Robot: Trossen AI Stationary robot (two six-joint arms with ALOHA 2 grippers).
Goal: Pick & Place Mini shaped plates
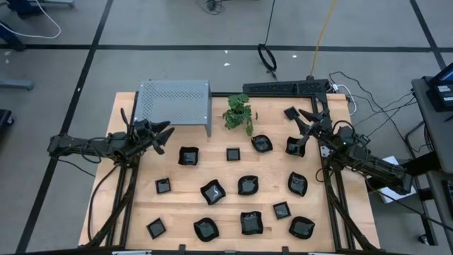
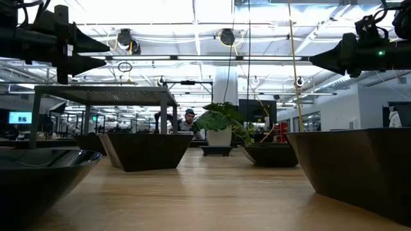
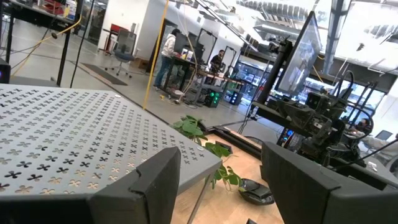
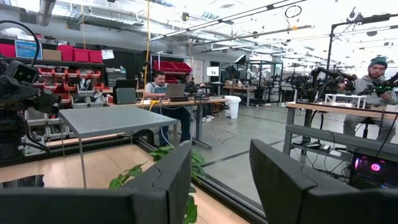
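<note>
From my seat I see both arms raised above the pale wooden table (image 1: 276,185) with nothing in hand; the left pincer (image 1: 161,134) hovers beside the grey perforated metal box (image 1: 173,100), its fingers partly spread, and the right pincer (image 1: 309,122) hangs near the table's far right corner, likewise partly open and empty; the small glossy black shaped plates (image 1: 248,185) lie scattered over the middle and near part of the table, about fifteen of them, each apart from its neighbours, some square like the one near the centre (image 1: 233,154), some wavy-edged like the one nearer me (image 1: 212,191); a small green leafy plant (image 1: 239,112) stands just beside the box; I judge these dishes to be light, stiff and slick, probably brittle if dropped, so a flat pinch from above would slide off; I would take one by its raised rim, one finger inside the shallow centre and one outside, closing gently; the plate closest to the right pincer (image 1: 295,146) looks the easiest first pick; nothing has been lifted yet.
</note>
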